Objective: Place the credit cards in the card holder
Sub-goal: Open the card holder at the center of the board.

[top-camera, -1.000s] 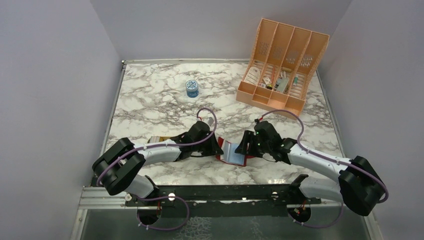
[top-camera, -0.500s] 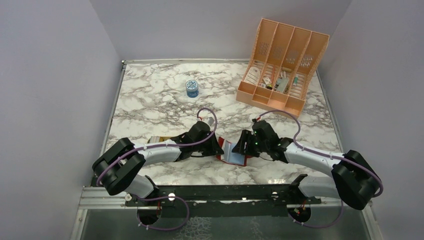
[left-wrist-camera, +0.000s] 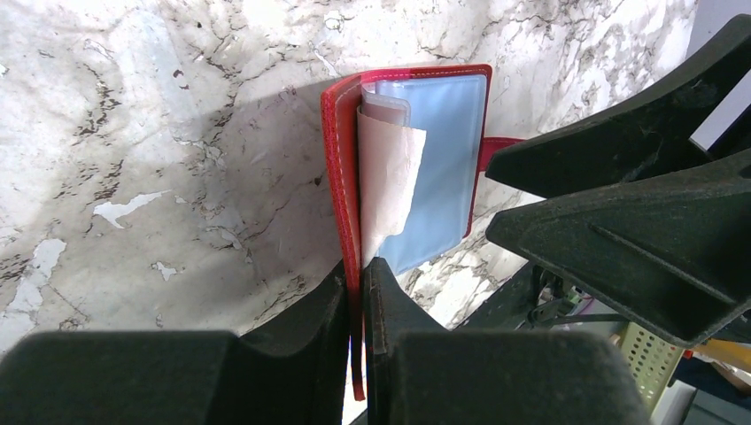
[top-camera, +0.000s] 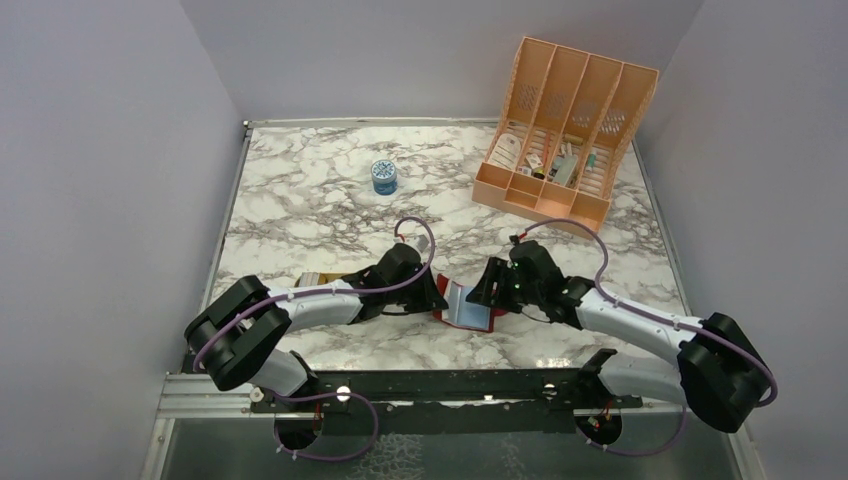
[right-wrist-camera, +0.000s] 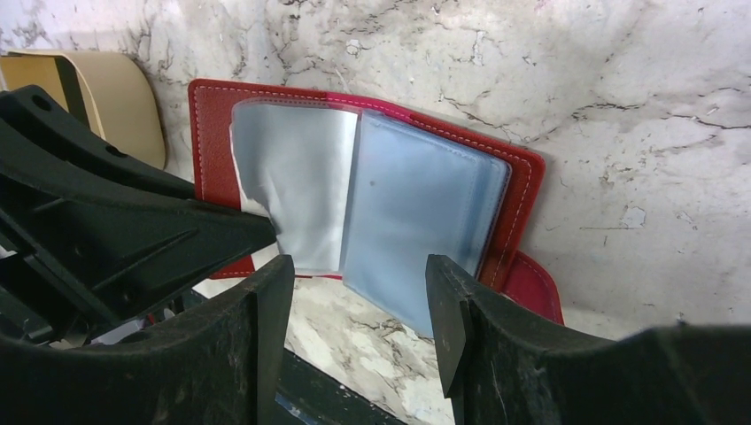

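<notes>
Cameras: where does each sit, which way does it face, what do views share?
Top external: above and behind, looking down at the table; left arm and right arm show, bases at bottom.
Left wrist: looks along the left gripper, shut on the cover of the card holder; right gripper shows at right.
Right wrist: looks down between its open jaws at the card holder; tan tray top left.
Shared: all three see the card holder; each wrist view shows the other gripper.

Card holder (top-camera: 466,306) lies on table (top-camera: 330,190), organizer (top-camera: 560,130) behind.
</notes>
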